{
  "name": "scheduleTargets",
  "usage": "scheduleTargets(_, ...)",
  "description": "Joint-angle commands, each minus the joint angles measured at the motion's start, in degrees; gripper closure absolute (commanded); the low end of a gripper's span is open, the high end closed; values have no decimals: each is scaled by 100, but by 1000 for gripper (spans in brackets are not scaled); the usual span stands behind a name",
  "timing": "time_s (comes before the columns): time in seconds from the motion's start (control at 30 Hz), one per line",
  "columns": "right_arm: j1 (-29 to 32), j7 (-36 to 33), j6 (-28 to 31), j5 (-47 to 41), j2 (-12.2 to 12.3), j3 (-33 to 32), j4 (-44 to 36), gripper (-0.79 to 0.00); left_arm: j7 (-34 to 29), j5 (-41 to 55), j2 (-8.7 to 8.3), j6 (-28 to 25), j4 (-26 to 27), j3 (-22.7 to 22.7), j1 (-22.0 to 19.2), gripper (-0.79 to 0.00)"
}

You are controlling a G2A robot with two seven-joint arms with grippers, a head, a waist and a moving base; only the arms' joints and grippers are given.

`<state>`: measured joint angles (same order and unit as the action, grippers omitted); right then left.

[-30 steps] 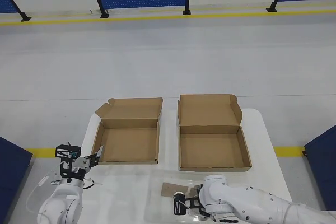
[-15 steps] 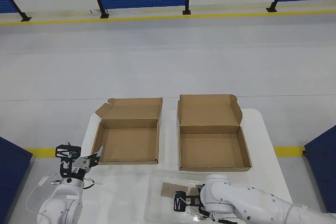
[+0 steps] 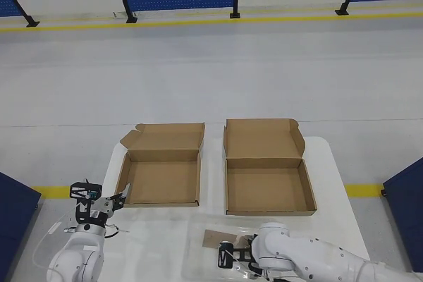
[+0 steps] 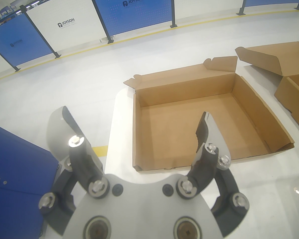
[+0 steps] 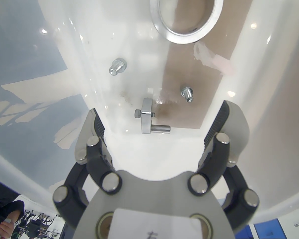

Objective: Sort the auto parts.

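Right gripper [image 5: 160,111] hovering spread over small silver metal block with pin [image 5: 146,121]. Best lowering straight, jaws straddling flat faces, avoiding nearby silver bolt [image 5: 186,94]. Left gripper [image 4: 135,113] hanging spread.

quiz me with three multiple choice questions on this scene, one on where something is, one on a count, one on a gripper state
1. Where does the metal ring lie?
A. on the floor
B. just ahead of the right gripper
C. on a shelf

2. How many cardboard boxes stand open on the table?
A. one
B. two
C. four

3. How is the right gripper?
A. shut on a bolt
B. shut on the ring
C. open, holding nothing

Answers:
1 B: the right wrist view shows the ring beyond the fingertips.
2 B: the top view shows two, side by side, lids back.
3 C: its fingers stand wide apart, nothing between them.
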<state>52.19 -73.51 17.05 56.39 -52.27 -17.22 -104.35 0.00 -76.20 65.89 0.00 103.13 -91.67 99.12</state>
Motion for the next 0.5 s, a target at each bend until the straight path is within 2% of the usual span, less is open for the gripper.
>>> scheduleTargets(0.0, 33, -2, -12, 43, -2, -30, -1, -785, 0, 0, 0, 0, 0, 0, 0, -785)
scheduleTargets(0.03, 47, -26, -33, 64, -2, -46, -5, -723, 0, 0, 0, 0, 0, 0, 0, -785)
scheduleTargets(0.07, 62, -47, -50, 81, -2, -61, -16, -557, 0, 0, 0, 0, 0, 0, 0, -785)
scheduleTargets(0.1, 76, -70, -64, 100, -1, -77, -32, -456, 0, 0, 0, 0, 0, 0, 0, -785)
scheduleTargets(0.13, 94, -89, -80, 110, 1, -95, -51, -413, 0, 0, 0, 0, 0, 0, 0, -785)
scheduleTargets(0.33, 189, -196, -86, 189, 29, -200, -170, -329, 0, 0, 0, 0, 0, 0, 0, -785)
scheduleTargets(0.4, 223, -248, -38, 202, 38, -233, -213, -332, 0, 0, 0, 0, 0, 0, 0, -785)
scheduleTargets(0.47, 246, -275, 15, 201, 43, -262, -231, -302, 0, 0, 0, 0, 0, 0, 0, -785)
